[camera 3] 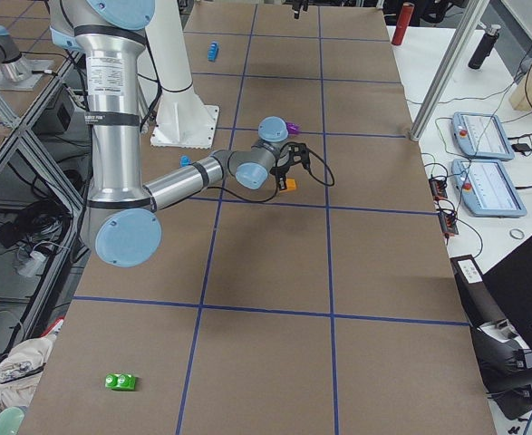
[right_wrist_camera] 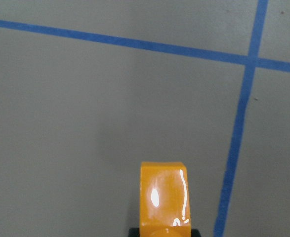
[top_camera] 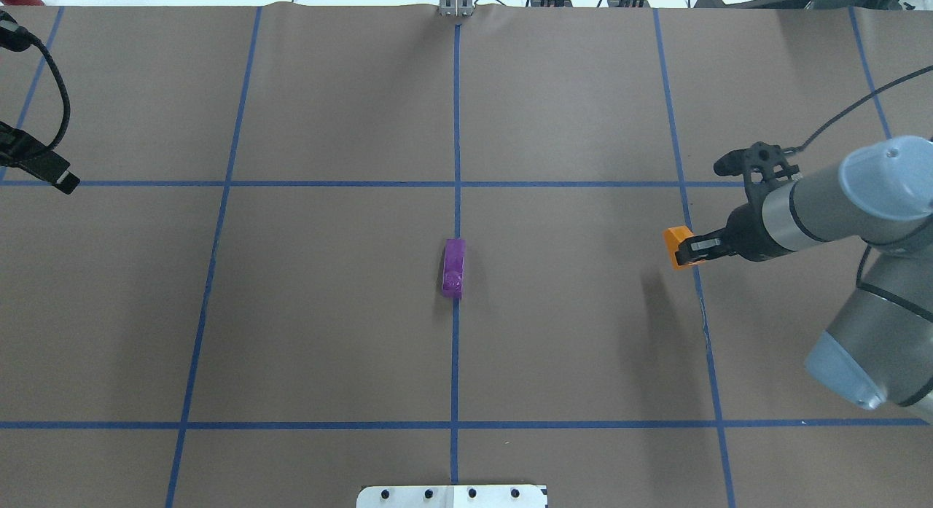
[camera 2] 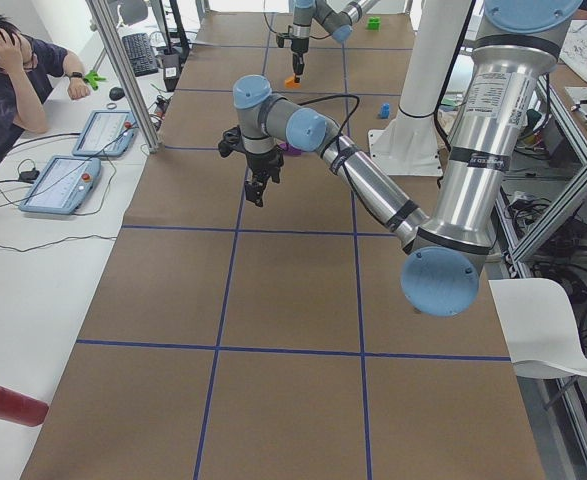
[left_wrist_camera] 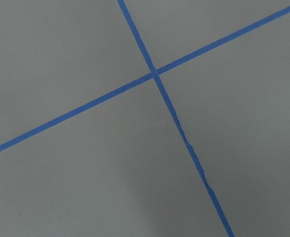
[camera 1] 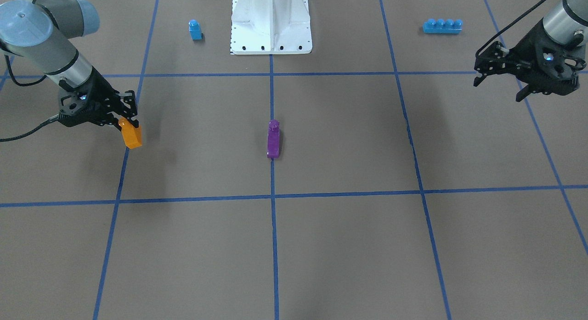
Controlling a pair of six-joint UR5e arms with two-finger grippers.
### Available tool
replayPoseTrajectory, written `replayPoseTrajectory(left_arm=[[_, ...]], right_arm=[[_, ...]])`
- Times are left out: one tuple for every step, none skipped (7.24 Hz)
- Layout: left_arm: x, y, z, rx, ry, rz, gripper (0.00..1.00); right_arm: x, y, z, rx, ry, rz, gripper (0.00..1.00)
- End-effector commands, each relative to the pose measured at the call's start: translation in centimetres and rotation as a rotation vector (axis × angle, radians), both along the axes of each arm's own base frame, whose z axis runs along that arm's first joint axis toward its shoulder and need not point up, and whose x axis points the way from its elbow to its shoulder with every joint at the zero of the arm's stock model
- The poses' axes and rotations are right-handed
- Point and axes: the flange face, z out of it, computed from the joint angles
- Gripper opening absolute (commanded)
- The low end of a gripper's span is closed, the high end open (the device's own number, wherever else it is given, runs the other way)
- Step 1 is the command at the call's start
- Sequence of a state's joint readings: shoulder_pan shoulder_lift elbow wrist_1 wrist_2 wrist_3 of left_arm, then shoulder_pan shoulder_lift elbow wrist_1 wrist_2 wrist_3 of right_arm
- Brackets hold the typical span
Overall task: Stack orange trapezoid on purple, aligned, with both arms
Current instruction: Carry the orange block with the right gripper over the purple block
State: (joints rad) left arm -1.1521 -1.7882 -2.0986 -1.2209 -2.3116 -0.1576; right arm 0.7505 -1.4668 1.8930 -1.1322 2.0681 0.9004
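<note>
The left gripper (camera 1: 498, 89) hangs over the left end of the table (top_camera: 328, 311), jaws spread wide. The purple (top_camera: 453, 267) lies mid-table on the centre tape line (top_camera: 455, 362). Well to its right, the right gripper (top_camera: 689, 251) pinches the orange trapezoid (top_camera: 676, 245), held above the table.

left gripper (top_camera: 44, 169): overhead you only get a sliver, the rest runs off the edge
orange trapezoid (right_wrist_camera: 163, 197): right wrist cam chops off its near end on you

One orange trapezoid (camera 1: 132, 135), one purple brick (camera 1: 273, 139), two blue bricks (camera 1: 195, 30) (camera 1: 442, 26), one green brick (camera 3: 120, 381), and two arms (camera 1: 69, 58) (camera 1: 562, 12).
</note>
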Motion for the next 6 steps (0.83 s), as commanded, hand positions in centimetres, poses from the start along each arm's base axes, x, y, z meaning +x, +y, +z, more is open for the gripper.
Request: replayPoseTrajectory(left_arm=[[-0.1,0.3,-0.2,-0.02,0.001,-0.025,1.0],[-0.1,0.2,-0.1,-0.022,0.0,-0.026,1.0],[-0.1,0.2,-0.1,-0.023,0.0,-0.026,1.0],[-0.1,0.2,0.0,-0.027,-0.001,-0.028,1.0],[-0.1,0.2,0.0,-0.027,-0.001,-0.028,1.0],[-0.1,0.2,0.1,-0.03,-0.001,-0.027,1.0]], right_arm=[[-4.9,-2.2,-8.7,-0.067,0.048,0.015,0.0],[-8.2,-0.9,-11.5,-0.094,0.044,0.028,0.0],[-11.2,0.5,-13.8,-0.104,0.039,0.031,0.0],[-14.4,0.8,-16.8,-0.134,0.055,0.042,0.0],[-18.0,1.1,-19.6,-0.135,0.075,0.073,0.0],[-21.0,1.2,-21.8,-0.158,0.07,0.095,0.0]])
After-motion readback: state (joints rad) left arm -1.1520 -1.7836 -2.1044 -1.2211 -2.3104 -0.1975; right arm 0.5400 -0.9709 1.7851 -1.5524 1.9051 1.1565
